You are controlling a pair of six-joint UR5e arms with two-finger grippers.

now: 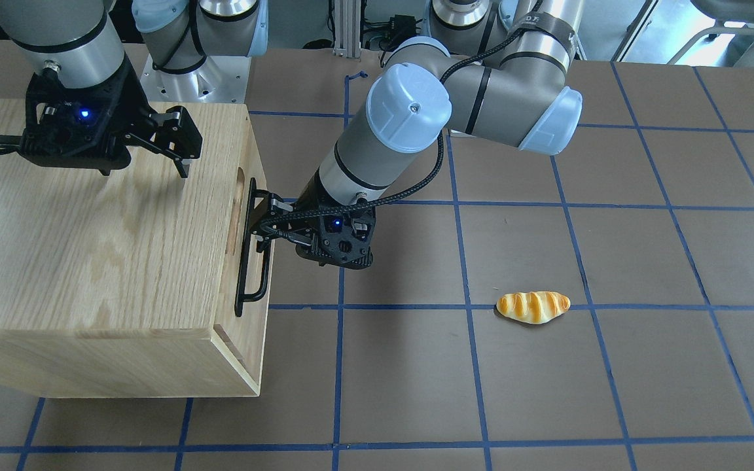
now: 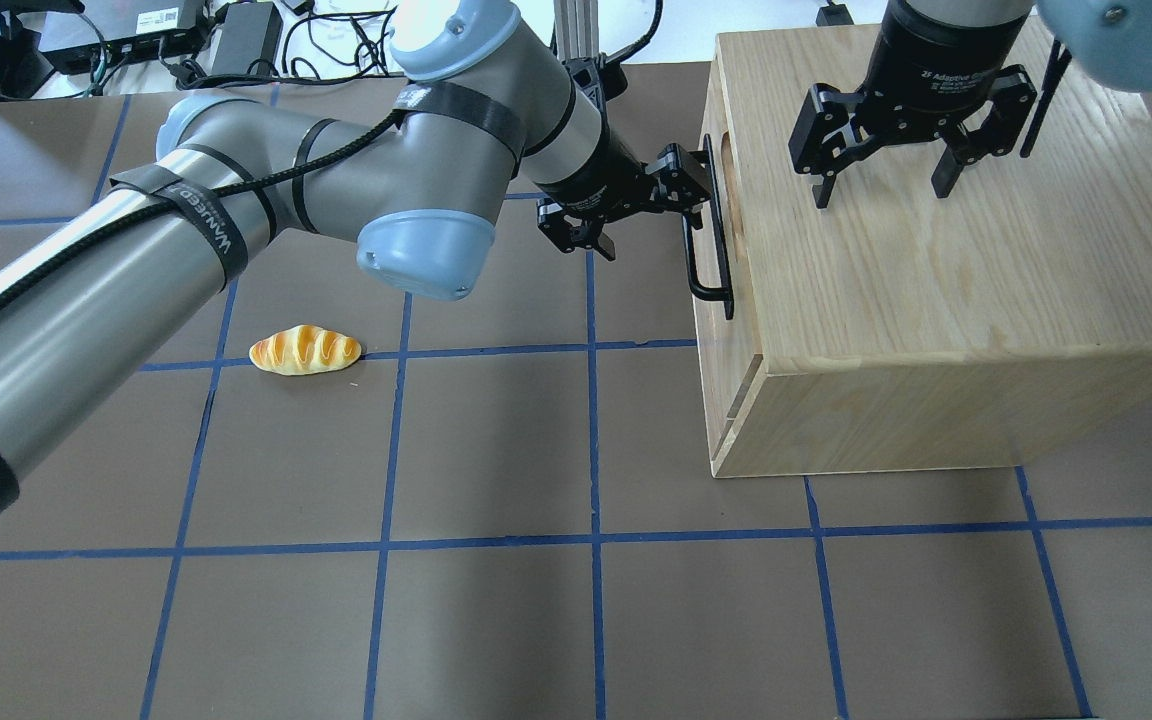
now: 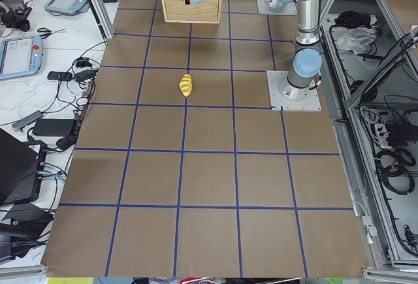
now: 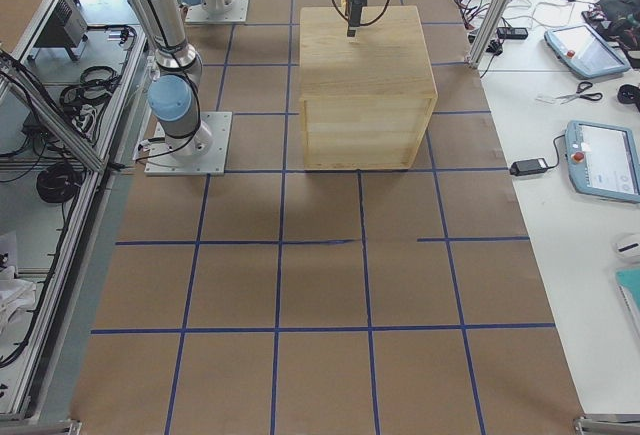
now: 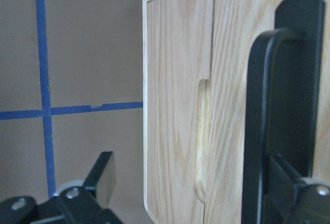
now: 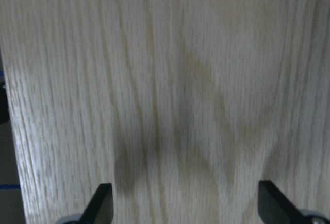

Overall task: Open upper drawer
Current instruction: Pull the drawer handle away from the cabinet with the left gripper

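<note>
Two grippers stand at the wooden cabinet (image 2: 936, 300), but only one is at its front. Farthest out from the cabinet front, well apart from it on the table (image 2: 496, 620), lies a toy bread roll (image 2: 306, 350). Close against the front is the left gripper (image 1: 262, 224). It is spread wide and closed on nothing. In the left wrist view one finger (image 5: 100, 180) shows to each side of the handle bar (image 5: 257, 131), with the bar much closer to the other finger. The bar's long axis runs level along the cabinet front, across the line between the fingers, so closing should trap it. The upper drawer (image 5: 232, 54) carries this handle and appears fully shut, its front flush with the cabinet. Over the cabinet top hangs the right gripper (image 2: 882, 195), pointing down and also spread wide. Whether it touches the wood cannot be told. The left arm is the nearer one to the handle. The pull is judged to run straight out from the cabinet front, square to the bar. The table on that side offers open room, and the roll lies to one side of that line, so it is unlikely to interfere.
</note>
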